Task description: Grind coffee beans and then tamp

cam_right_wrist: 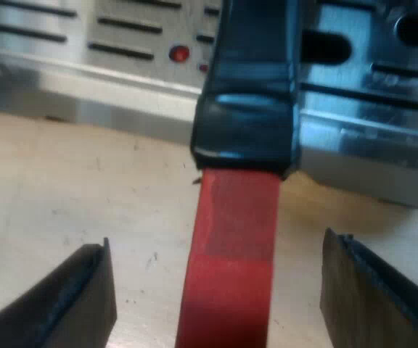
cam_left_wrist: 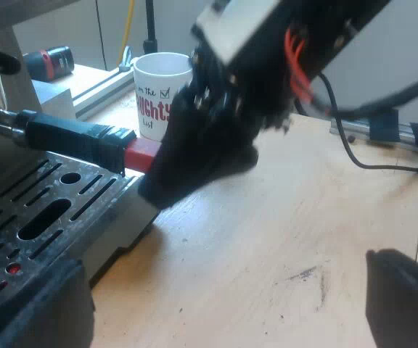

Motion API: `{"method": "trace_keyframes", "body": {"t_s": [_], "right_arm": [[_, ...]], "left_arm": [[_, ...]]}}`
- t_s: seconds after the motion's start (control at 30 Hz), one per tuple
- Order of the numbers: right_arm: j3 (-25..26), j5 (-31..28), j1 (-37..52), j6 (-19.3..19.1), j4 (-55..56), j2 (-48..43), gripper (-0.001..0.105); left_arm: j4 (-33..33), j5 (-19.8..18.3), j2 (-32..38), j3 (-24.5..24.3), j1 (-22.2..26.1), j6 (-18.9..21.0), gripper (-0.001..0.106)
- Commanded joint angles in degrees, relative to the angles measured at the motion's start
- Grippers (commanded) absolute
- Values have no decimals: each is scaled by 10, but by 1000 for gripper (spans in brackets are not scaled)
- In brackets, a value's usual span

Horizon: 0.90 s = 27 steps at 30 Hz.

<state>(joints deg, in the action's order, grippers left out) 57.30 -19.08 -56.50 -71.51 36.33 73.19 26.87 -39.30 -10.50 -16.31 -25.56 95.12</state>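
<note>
**Open gripper at the red end: slip risk on the pull**

Left gripper (cam_left_wrist: 227, 286): fingers spread wide, holding nothing. It hovers low over the tabletop (cam_left_wrist: 281, 232), just off the corner of the drip tray (cam_left_wrist: 133, 217). My read is that it's close enough to the other arm's working space that any sweep across could clip that arm.

The holder (cam_left_wrist: 64, 134) sits in the front of the espresso machine (cam_right_wrist: 383, 138). Its handle juts out over the tray and past the tray's edge. I can't tell whether it's locked in.

Right gripper (cam_right_wrist: 216, 250): fingers spread, one each side of the red end (cam_right_wrist: 232, 290), w/ a clear gap on both sides and no contact yet.

Likely trouble, as judgement:
- It's lined up on the red tip only, so the bite is short. A twist or pull could let the end slide out, or the holder could drop onto the tray.
- The end isn't quite centred betw. the fingers. One pad would land first and nudge the handle sideways.
- The mug (cam_left_wrist: 158, 98) stands close behind the right arm, so a wide swing could knock it.

Materials and shapes:
- Red end: a flat bar, matte and a bit scuffed.
- Dark handle (cam_right_wrist: 249, 94): glossy, w/ a flared collar where it meets the red, so prob. slick.
- Tray: brushed metal w/ long slots, round holes and a small red dot.
- Mug: white ceramic w/ red and black print.
- Tabletop: pale wood w/ dark scuffs.
</note>
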Motion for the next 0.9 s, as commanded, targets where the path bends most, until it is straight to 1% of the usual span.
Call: {"method": "trace_keyframes", "body": {"t_s": [0.03, 0.27, 0.43, 0.7, 0.73, 0.77, 0.8, 0.83, 0.87, 0.9], "right_arm": [[5, -4, 3, -8, -18, 21, 62], [-23, -2, 20, -7, -88, 41, 62], [-34, -4, 22, -7, -95, 41, 62], [-35, -4, 22, -7, -95, 41, 60], [-35, -4, 22, -7, -95, 41, 58], [-35, -4, 22, -7, -94, 41, 49], [-35, -4, 22, -7, -94, 41, 44], [-35, -4, 22, -7, -92, 41, 36], [-35, -4, 22, -7, -90, 41, 24], [-35, -2, 22, -7, -89, 41, 21]], "left_arm": [[-2, 1, 1, -2, -3, 6, 78], [-2, 1, 1, -2, -3, 6, 78], [-2, 1, 1, -2, -3, 6, 78], [-2, 1, 1, -2, -3, 6, 78], [-2, 1, 1, -2, -3, 6, 78], [-2, 1, 1, -2, -3, 6, 78], [-2, 1, 1, -2, -3, 6, 78], [-2, 1, 1, -2, -3, 6, 78], [-2, 1, 1, -2, -3, 6, 78], [-2, 1, 1, -2, -3, 6, 78]]}}
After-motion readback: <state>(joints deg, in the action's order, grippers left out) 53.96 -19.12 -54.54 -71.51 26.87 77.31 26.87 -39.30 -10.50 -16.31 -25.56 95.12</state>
